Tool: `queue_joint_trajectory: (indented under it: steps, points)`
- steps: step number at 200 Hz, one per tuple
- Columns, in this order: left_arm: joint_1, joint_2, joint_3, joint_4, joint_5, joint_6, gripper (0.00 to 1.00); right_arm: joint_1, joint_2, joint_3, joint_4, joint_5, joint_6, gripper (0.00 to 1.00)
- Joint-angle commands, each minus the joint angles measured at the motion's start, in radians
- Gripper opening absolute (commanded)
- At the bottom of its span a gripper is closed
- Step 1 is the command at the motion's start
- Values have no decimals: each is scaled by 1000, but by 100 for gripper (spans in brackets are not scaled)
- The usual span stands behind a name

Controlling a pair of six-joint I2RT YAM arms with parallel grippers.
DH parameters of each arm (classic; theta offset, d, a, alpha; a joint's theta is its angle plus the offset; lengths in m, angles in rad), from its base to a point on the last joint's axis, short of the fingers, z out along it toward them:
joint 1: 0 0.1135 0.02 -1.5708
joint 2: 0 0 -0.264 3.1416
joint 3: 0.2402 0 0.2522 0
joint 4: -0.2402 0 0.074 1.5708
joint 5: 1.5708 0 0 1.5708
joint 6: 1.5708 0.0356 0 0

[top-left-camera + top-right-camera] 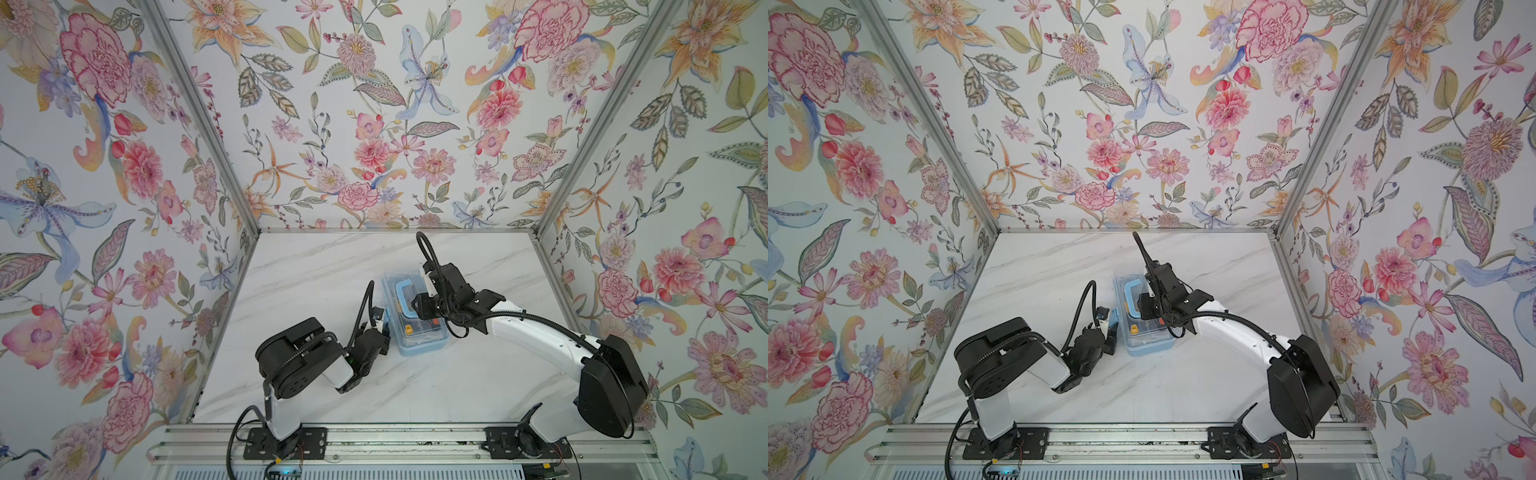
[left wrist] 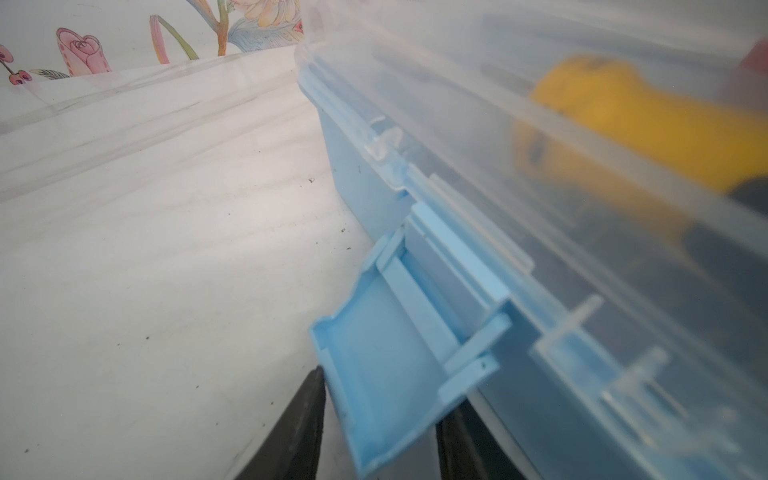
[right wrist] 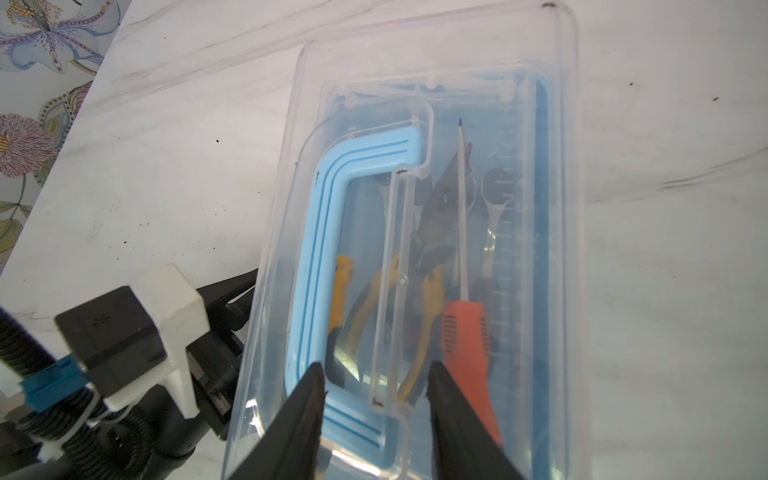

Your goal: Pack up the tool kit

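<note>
1. The toolbox (image 1: 419, 340) sits mid-table (image 1: 324, 270), clear lid (image 3: 557, 208) lying on top, blue handle (image 3: 320, 249) flat in its recess.
2. Through the lid you can see yellow-handled pliers (image 3: 432, 291), a red screwdriver (image 3: 465, 345) and a wrench (image 3: 494, 199).
3. The left gripper (image 2: 380, 399) is at the box's left side, jaws part-way apart on either side of the blue latch (image 2: 374, 353), which hangs flipped outward. One finger (image 2: 307, 415) touches its edge. Squeezing or not, I can't tell.
4. The right gripper (image 3: 374, 374) hovers over the lid above the handle, jaws moderately apart, gripping nothing.
</note>
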Motion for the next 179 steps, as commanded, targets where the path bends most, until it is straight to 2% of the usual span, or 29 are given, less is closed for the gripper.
queue_joint_trajectory:
  steps: [1, 179]
  points:
    - [24, -47, -16, 31, -47, -6, 44, 5, 19, -14, -44, -12, 13, 43]
    - [43, -174, -26, -2, -43, -27, 44, 11, 26, -20, -42, -13, 16, 42]
